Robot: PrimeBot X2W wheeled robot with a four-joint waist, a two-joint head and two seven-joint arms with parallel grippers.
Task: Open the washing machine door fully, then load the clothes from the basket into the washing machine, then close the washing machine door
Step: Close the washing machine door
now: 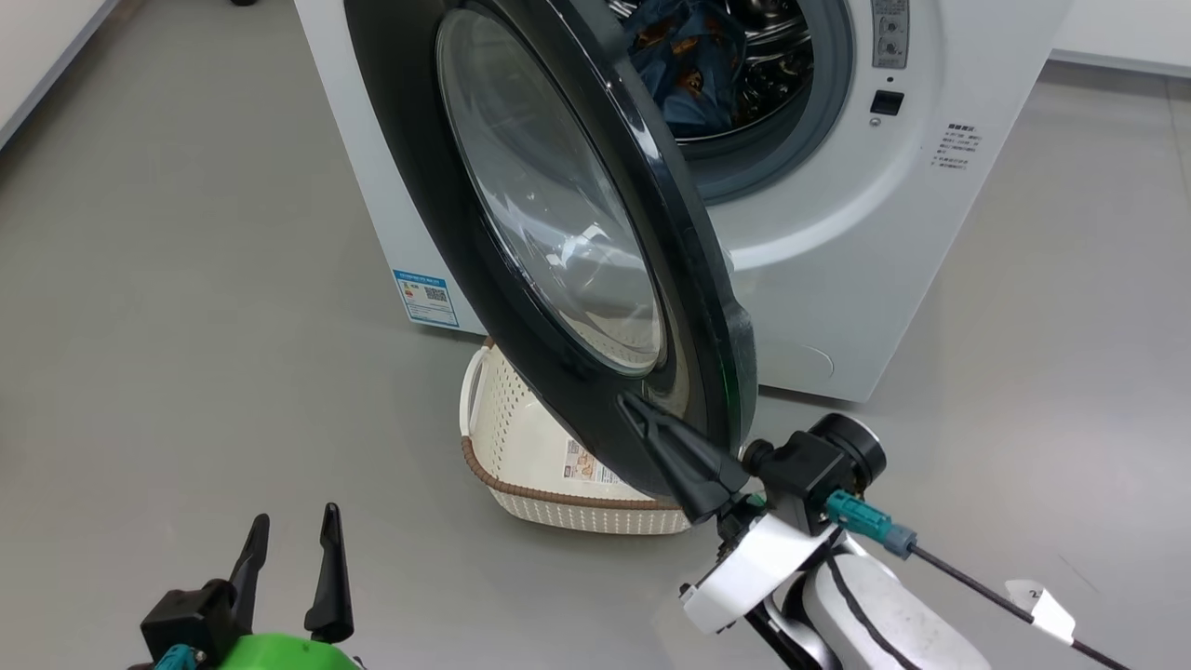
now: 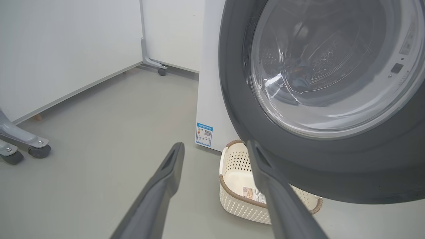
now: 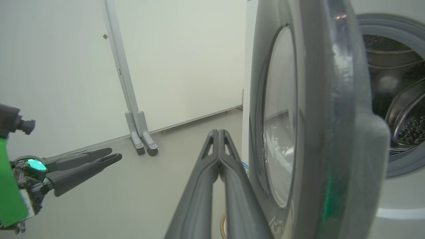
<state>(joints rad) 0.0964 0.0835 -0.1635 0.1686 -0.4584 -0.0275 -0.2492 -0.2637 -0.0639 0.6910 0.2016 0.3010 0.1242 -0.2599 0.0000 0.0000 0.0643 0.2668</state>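
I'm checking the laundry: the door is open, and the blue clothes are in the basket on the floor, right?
Not quite. The door is open, but the blue clothes are inside the washing machine, and the basket on the floor looks empty. The head view shows it.

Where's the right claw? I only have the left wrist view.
Observer: Right claw is shut, tips at the lower outer rim of the washing machine door; contact unclear.
Operator: Clothes in?
Observer: Yes, head view shows the clothes inside the drum.
Operator: Door angle?
Observer: Right wrist view has it edge-on, standing well off the gasket, not closed.
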